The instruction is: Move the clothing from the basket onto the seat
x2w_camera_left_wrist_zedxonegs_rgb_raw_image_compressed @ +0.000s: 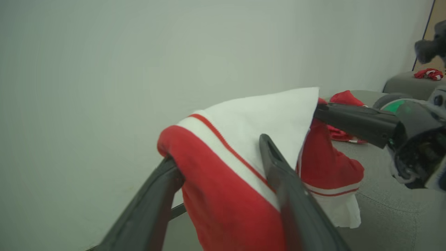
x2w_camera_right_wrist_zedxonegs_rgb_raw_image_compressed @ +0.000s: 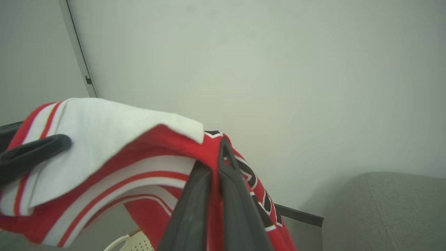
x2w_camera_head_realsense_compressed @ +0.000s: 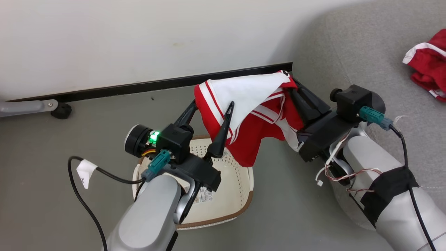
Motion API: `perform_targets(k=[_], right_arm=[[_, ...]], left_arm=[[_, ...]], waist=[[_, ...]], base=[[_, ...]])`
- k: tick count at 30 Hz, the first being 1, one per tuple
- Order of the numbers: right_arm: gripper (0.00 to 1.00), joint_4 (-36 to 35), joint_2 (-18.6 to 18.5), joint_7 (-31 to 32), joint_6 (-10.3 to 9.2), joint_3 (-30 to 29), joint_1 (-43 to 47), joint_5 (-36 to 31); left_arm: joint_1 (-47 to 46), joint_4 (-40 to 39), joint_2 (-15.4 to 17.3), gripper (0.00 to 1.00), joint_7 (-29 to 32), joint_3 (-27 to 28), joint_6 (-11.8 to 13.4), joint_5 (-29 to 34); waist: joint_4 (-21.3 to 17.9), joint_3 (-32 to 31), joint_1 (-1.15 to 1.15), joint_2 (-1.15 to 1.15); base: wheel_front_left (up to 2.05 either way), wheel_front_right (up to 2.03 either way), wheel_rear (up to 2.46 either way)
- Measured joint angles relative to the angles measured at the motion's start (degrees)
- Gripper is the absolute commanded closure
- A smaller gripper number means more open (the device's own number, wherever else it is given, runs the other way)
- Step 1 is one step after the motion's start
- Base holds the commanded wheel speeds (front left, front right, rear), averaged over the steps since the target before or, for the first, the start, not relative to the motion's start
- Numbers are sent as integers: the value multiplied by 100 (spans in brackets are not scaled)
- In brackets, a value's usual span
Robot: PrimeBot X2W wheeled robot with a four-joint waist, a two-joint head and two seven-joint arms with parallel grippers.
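A red and white garment (x2w_camera_head_realsense_compressed: 251, 104) hangs stretched between my two grippers above the basket (x2w_camera_head_realsense_compressed: 237, 188). My right gripper (x2w_camera_head_realsense_compressed: 292, 86) is shut on the garment's red edge (x2w_camera_right_wrist_zedxonegs_rgb_raw_image_compressed: 240, 164), its fingers pressed together in the right wrist view (x2w_camera_right_wrist_zedxonegs_rgb_raw_image_compressed: 212, 153). My left gripper (x2w_camera_head_realsense_compressed: 213, 103) is open, fingers wide apart, and the cloth (x2w_camera_left_wrist_zedxonegs_rgb_raw_image_compressed: 244, 139) drapes over its left finger (x2w_camera_left_wrist_zedxonegs_rgb_raw_image_compressed: 150, 202) and passes behind the other. The cream perforated basket stands on the floor below, a sticker in its bottom. The grey seat (x2w_camera_head_realsense_compressed: 376, 48) lies to the right.
Another red garment (x2w_camera_head_realsense_compressed: 428, 66) lies on the seat at the far right. A white wall with a black baseboard (x2w_camera_head_realsense_compressed: 156, 85) runs behind. A grey furniture leg (x2w_camera_head_realsense_compressed: 31, 107) juts in at the left. A cable with a white tag (x2w_camera_head_realsense_compressed: 85, 170) loops by my left arm.
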Motion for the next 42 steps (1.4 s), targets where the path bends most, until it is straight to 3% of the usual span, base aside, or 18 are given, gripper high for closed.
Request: perform_targets(k=[22, 42], right_arm=[[100, -254, -165, 0, 0, -532, 227, -48], [100, -575, -90, 0, 0, -736, 588, -199]], left_arm=[[288, 519, 9, 0, 0, -31, -213, -159], [292, 734, 11, 0, 0, 41, -310, -254]], waist=[[-980, 16, 0, 0], [-2332, -141, 0, 0]], base=[[0, 0, 0], [0, 0, 0]])
